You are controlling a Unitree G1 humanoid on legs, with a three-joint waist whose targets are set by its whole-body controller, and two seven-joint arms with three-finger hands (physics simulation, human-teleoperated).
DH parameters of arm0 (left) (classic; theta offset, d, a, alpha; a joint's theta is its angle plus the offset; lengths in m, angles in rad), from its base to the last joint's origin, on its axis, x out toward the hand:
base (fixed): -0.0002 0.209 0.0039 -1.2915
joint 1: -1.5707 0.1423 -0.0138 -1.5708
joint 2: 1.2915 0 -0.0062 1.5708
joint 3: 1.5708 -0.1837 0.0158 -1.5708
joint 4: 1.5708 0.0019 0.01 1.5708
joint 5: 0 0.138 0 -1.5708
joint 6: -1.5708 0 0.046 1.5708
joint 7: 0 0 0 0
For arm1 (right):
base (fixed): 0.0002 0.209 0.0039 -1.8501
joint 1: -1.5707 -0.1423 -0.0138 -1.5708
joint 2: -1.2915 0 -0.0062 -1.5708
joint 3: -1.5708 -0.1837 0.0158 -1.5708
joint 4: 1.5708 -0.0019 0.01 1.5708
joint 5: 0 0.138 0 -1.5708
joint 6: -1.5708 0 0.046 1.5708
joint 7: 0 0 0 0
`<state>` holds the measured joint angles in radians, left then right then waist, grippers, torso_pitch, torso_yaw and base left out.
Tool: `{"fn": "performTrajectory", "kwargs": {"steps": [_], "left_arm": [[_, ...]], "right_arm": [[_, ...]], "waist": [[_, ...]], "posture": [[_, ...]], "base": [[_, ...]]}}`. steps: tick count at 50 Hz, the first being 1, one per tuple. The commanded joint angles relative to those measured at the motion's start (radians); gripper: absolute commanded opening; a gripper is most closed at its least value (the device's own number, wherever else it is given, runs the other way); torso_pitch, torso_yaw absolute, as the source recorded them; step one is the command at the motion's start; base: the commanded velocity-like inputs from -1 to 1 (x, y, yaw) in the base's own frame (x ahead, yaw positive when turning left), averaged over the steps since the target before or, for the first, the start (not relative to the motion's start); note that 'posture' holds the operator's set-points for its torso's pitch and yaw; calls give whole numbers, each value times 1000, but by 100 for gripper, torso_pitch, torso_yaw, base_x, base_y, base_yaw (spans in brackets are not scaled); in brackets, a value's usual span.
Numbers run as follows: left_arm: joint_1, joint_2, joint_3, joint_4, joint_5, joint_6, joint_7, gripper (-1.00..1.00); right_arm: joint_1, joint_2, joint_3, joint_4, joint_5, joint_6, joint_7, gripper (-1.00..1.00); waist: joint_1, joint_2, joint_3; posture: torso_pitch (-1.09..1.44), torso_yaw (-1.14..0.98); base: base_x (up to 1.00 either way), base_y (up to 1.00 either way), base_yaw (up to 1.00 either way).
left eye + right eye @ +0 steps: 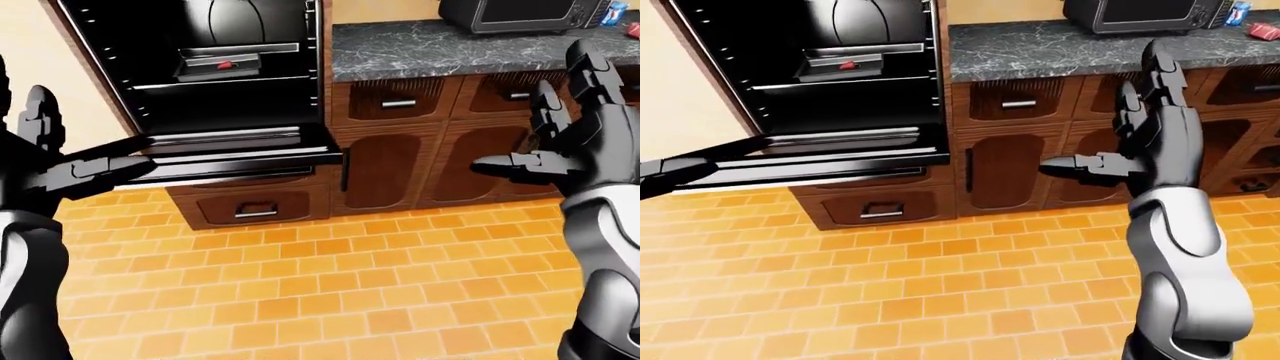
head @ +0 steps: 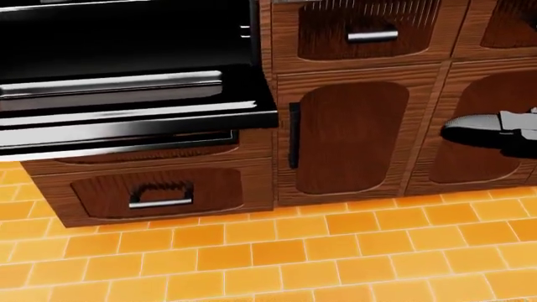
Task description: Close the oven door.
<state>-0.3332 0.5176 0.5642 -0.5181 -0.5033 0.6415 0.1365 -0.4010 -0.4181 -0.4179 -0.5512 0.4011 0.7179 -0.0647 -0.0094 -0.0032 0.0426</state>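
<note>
The black oven (image 1: 220,75) stands open at the upper left of the left-eye view. Its door (image 1: 240,154) hangs down flat, level with the floor, and also shows in the head view (image 2: 134,119). A rack inside holds a dark tray (image 1: 218,66) with a small red thing on it. My left hand (image 1: 85,139) is open at the left edge, its thumb reaching over the door's left end; I cannot tell if it touches. My right hand (image 1: 1110,120) is open and empty, raised before the wooden cabinets, right of the door.
A grey marble counter (image 1: 450,45) right of the oven carries a microwave (image 1: 520,13). Wooden drawers (image 1: 398,101) and cabinet doors (image 1: 385,169) sit below it. A drawer (image 1: 255,206) sits under the oven. Orange tiled floor (image 1: 330,292) fills the lower part.
</note>
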Motion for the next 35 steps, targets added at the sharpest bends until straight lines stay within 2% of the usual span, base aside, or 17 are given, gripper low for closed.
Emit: {"fn": "performTrajectory", "kwargs": {"steps": [1,3,5,6,7,10,14,17,19,20,21,23,25,28,31,32,35], "left_arm": [[-19,19,18,-19,6,-33,1,100],[-22,22,21,-22,2,-28,3,100],[-24,26,22,-20,0,-28,4,100],[-23,27,24,-22,-1,-27,4,100],[-23,27,24,-22,-2,-27,5,100],[-21,28,24,-23,-3,-28,4,100],[-23,32,29,-27,-8,-23,5,100],[-25,37,29,-30,-11,-19,7,100],[-23,35,28,-30,-10,-22,6,100],[-24,35,29,-30,-11,-21,6,100],[-23,35,29,-30,-12,-20,6,100],[-24,36,29,-32,-12,-19,8,100],[-25,37,29,-31,-13,-18,8,100],[-26,38,29,-31,-15,-17,10,100],[-27,40,31,-34,-18,-14,12,100],[-27,40,31,-35,-19,-13,13,100],[-28,40,31,-36,-21,-10,15,100]], "right_arm": [[-22,-8,0,-31,3,-30,6,100],[-24,-8,0,-33,4,-27,6,100],[-26,-10,0,-32,3,-27,8,100],[-25,-9,0,-34,3,-27,8,100],[-25,-10,0,-33,2,-28,9,100],[-25,-8,2,-35,1,-27,9,100],[-24,-7,2,-37,-2,-28,13,100],[-22,-5,3,-40,-5,-27,14,100],[-19,-4,3,-42,-7,-29,16,100],[-20,-5,2,-41,-7,-28,16,100],[-21,-5,2,-41,-7,-27,17,100],[-22,-5,2,-42,-7,-27,18,100],[-22,-5,2,-41,-8,-27,18,100],[-21,-4,4,-45,-9,-27,20,100],[-21,-3,3,-45,-10,-27,22,100],[-21,-3,3,-45,-10,-27,22,100],[-21,-3,3,-45,-11,-28,23,100]], "waist": [[3,1,-9],[-3,42,-11],[0,128,-35],[5,69,-13],[3,85,-9],[6,56,-13],[5,18,-2],[7,-20,-1],[7,-71,-14],[-3,-30,-3],[4,-45,-4],[2,-46,-17],[3,-37,-17],[-4,-2,-1],[-16,64,-6],[-16,108,-21],[-9,86,6]], "posture": [[0,0],[0,0],[0,0],[0,0],[0,0],[0,0],[0,0],[0,0],[0,0],[0,0],[0,0],[0,0],[0,0],[0,0],[0,0],[0,0],[0,0]], "base": [[3,26,0],[4,27,0],[5,27,0],[8,26,0],[9,26,0],[9,25,0],[9,26,0],[10,25,0],[15,27,0],[16,27,0],[15,28,0],[16,30,0],[16,34,0],[19,34,0],[24,38,0],[25,38,0],[25,39,0]]}}
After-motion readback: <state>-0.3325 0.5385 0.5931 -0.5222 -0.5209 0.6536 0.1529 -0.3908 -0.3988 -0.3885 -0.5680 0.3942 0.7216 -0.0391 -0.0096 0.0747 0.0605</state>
